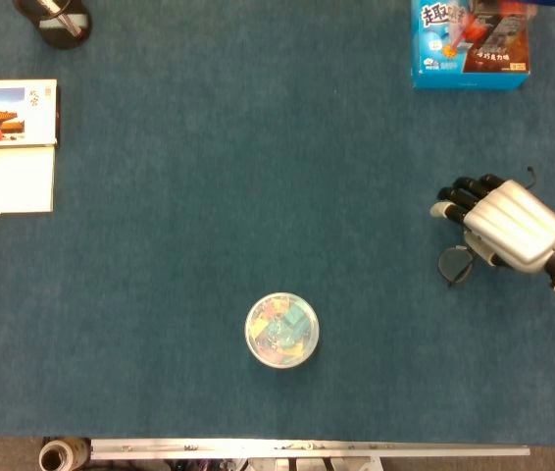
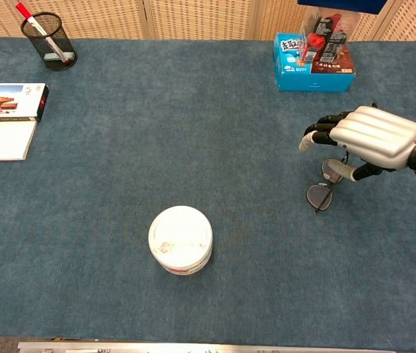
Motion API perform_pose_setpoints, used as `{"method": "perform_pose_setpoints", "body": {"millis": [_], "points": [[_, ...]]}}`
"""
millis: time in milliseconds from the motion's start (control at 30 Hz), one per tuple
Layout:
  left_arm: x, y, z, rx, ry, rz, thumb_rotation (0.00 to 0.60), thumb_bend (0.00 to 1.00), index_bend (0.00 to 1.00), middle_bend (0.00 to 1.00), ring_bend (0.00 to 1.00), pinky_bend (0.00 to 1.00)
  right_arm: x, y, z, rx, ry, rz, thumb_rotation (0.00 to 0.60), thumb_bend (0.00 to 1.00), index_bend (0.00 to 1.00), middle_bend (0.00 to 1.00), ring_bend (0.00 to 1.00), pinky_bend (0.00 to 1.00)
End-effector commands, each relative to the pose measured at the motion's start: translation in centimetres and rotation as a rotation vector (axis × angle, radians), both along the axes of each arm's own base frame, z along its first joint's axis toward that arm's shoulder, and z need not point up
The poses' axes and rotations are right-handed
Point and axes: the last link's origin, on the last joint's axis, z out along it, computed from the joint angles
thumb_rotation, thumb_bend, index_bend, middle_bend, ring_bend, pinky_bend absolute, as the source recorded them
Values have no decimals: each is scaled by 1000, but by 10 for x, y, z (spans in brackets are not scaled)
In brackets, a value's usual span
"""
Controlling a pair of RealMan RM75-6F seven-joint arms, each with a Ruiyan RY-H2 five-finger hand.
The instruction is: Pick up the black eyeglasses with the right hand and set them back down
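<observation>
Here the right hand (image 2: 366, 138) hangs palm-down over the black eyeglasses (image 2: 320, 195) at the right side of the blue-carpeted table (image 2: 215, 147). Its dark fingers (image 2: 324, 123) curl forward and down, and the thumb (image 2: 344, 172) reaches under toward the frame. Whether the thumb actually presses the glasses, or the hand has hold of them, cannot be told from either view. One lens shows clearly just in front of the hand; the other lens is partly hidden beneath the thumb. In the head view the same lens (image 1: 454, 264) peeks out on the hand's (image 1: 506, 226) near side.

A round white tub (image 2: 181, 239) stands near the front middle. A blue box (image 2: 314, 55) sits at the far right, a mesh pen cup (image 2: 48, 41) at the far left, and a picture book (image 2: 6, 120) lies at the left edge.
</observation>
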Motion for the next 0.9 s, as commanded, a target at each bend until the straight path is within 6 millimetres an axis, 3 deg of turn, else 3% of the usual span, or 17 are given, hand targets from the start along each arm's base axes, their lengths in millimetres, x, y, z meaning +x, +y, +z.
{"method": "perform_pose_setpoints", "body": {"millis": [33,900], "points": [[0,0,0,1,-1,1,600,510,307,434,364,562,-2,-1,-2,-3,8,-1,600,486,289,251,201,326],[-2,-1,-3,-6,-12,-2,600,510,311,434,364,562,-20,-15,-19,-6,73,-27,600,498,288,251,201,326]]}}
